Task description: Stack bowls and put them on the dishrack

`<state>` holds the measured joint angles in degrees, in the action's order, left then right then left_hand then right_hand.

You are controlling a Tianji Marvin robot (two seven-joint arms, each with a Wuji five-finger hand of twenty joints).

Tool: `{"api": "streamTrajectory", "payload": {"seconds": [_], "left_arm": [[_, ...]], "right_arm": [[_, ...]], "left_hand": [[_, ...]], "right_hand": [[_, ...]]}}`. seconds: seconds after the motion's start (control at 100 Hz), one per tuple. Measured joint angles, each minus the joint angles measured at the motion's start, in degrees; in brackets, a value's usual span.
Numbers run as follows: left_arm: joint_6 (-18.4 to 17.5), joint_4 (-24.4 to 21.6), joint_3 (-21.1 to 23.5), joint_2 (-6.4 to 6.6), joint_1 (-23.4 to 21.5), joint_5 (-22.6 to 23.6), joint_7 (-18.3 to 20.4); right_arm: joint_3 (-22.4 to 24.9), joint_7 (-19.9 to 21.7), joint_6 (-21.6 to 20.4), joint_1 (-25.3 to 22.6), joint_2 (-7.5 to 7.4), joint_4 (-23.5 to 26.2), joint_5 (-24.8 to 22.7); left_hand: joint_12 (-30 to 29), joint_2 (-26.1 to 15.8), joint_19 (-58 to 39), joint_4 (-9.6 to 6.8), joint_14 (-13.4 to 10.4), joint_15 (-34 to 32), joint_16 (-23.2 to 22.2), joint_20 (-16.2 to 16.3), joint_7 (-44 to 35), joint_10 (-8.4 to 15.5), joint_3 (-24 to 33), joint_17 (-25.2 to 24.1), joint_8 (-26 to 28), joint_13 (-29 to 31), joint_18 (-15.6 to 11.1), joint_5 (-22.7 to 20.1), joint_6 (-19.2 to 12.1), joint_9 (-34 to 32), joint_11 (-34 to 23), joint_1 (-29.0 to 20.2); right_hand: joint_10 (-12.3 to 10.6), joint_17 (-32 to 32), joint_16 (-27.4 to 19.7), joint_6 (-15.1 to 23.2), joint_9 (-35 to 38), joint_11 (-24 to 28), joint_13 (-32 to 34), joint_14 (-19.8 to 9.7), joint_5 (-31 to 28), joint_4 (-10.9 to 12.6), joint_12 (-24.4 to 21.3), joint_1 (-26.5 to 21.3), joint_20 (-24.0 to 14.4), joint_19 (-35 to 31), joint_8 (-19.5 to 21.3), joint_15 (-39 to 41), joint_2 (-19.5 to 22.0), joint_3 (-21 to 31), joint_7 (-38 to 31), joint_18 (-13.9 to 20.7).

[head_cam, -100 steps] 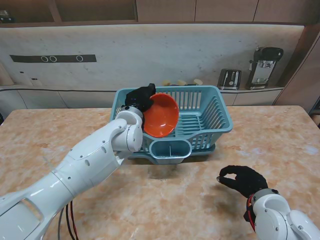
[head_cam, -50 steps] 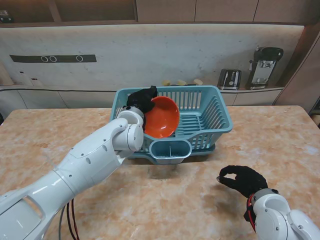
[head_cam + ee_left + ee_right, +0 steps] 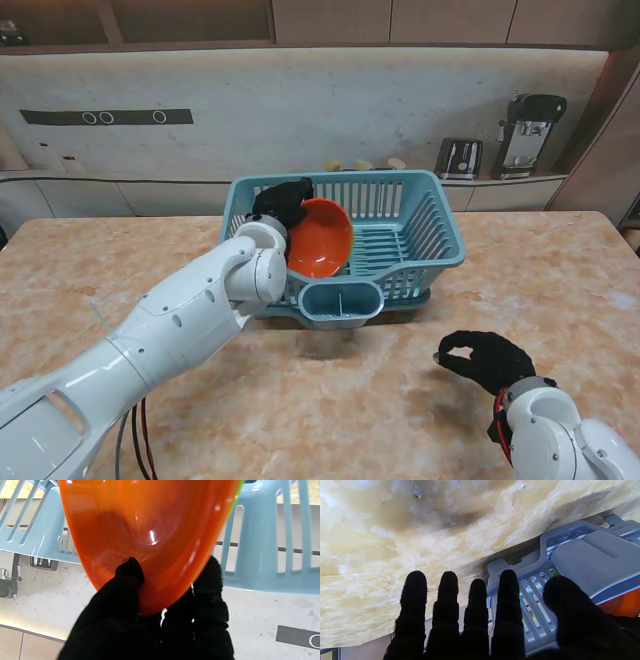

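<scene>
While our left hand (image 3: 282,203) reaches over the near-left corner of the dishrack (image 3: 420,205), it grips the orange bowl (image 3: 319,237) by its rim. In the left wrist view the thumb (image 3: 130,572) presses on the bowl's glossy inner face and the other fingers (image 3: 212,580) wrap behind it, and a thin green edge (image 3: 240,487) shows along the orange rim, so a second bowl may be nested behind, though we cannot tell for sure. We hold the bowl tilted on edge, its hollow turned to our right, inside the left part of the blue rack; whether it touches the rack floor we cannot tell. The rack's cutlery cup (image 3: 340,301) juts from the wall nearer to us, just beside the bowl. Our right hand (image 3: 487,359) hovers over the marbled table (image 3: 560,290), well apart from the rack, holding nothing, its fingers (image 3: 447,597) loosely curled and the thumb parted from them.
</scene>
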<state>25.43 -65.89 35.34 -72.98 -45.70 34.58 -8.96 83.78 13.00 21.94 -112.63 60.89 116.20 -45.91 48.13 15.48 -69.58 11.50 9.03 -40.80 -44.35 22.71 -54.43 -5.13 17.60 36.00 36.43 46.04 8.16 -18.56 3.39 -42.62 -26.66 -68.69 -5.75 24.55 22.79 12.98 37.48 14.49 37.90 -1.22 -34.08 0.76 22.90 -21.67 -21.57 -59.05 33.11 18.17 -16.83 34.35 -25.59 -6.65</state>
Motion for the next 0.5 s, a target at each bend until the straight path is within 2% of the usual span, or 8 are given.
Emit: {"api": "streamTrajectory", "payload": {"seconds": [0.13,0.19,0.26,0.45,0.47,0.5], "left_arm": [[0.2,-0.2,0.1,0.15,0.0,0.0,0.5],[0.2,-0.4,0.2,0.23,-0.1,0.0,0.8],[0.3,-0.6,0.2,0.29,-0.1,-0.1,0.9],[0.2,-0.8,0.5,0.41,-0.1,-0.2,1.0],[0.1,-0.8,0.5,0.43,-0.1,-0.2,1.0],[0.1,-0.9,0.6,0.46,-0.1,-0.2,1.0]], "right_arm": [[0.0,-0.1,-0.1,0.0,0.0,0.0,0.0],[0.0,-0.1,-0.1,0.0,0.01,0.0,0.0],[0.0,-0.1,-0.1,0.0,0.01,0.0,0.0],[0.0,-0.2,-0.1,0.0,0.01,0.0,0.1],[0.0,-0.2,-0.1,0.0,0.01,0.0,0.1],[0.0,-0.2,-0.1,0.0,0.01,0.0,0.1]], "left_hand": [[-2.7,-0.9,1.5,-0.06,0.0,1.9,2.0,0.2,2.9,-0.6,-2.7,-1.4,-2.7,-1.2,0.4,0.0,0.5,0.0,1.4,-0.7],[-3.8,-1.4,1.9,-2.06,0.0,2.5,2.8,0.5,4.1,-0.6,-4.7,-2.7,-3.9,-2.1,0.8,0.0,0.5,0.2,1.6,-0.7],[-5.7,-1.7,3.0,-2.47,0.1,3.3,3.7,0.8,4.9,-1.4,-7.8,-3.9,-4.1,-3.3,1.4,0.0,0.5,1.4,2.1,-1.3],[-10.0,-3.8,5.2,-3.18,0.5,5.0,5.7,2.0,7.6,-1.4,-15.4,-7.4,-5.2,-5.6,2.9,0.0,0.5,4.3,0.5,-1.3],[-10.5,-4.5,5.3,-4.05,0.5,5.1,5.9,2.1,7.9,-1.4,-16.1,-7.9,-5.3,-5.8,3.0,0.0,0.5,4.3,0.0,-1.3],[-11.7,-4.9,5.8,-4.16,0.5,5.6,6.4,2.3,8.6,-1.3,-17.6,-8.4,-5.3,-6.3,3.3,0.0,0.5,5.8,-0.3,-1.4]], "right_hand": [[0.0,0.0,0.0,0.0,0.0,0.0,0.0,0.0,0.0,0.0,0.0,0.0,0.0,0.0,0.0,0.0,0.0,0.0,0.0,0.0],[0.0,0.0,0.0,0.0,0.0,0.0,0.0,0.0,0.0,0.0,0.0,0.0,0.0,0.0,0.0,0.0,0.0,0.0,0.0,0.0],[0.0,0.0,0.0,0.0,0.0,0.0,0.0,0.0,0.0,0.0,0.0,0.0,0.0,0.0,0.0,0.0,0.0,0.0,0.0,0.0],[0.0,0.0,0.0,0.0,0.0,0.0,0.0,0.0,0.0,0.0,0.0,0.0,0.0,0.0,0.0,0.0,0.0,0.0,0.0,0.0],[0.0,0.0,0.0,0.0,0.0,0.0,0.0,0.0,0.0,0.0,0.0,0.0,0.0,0.0,0.0,0.0,0.0,0.0,0.0,0.0],[0.0,0.0,0.0,0.0,0.0,0.0,0.0,0.0,0.0,0.0,0.0,0.0,0.0,0.0,0.0,0.0,0.0,0.0,0.0,0.0]]}}
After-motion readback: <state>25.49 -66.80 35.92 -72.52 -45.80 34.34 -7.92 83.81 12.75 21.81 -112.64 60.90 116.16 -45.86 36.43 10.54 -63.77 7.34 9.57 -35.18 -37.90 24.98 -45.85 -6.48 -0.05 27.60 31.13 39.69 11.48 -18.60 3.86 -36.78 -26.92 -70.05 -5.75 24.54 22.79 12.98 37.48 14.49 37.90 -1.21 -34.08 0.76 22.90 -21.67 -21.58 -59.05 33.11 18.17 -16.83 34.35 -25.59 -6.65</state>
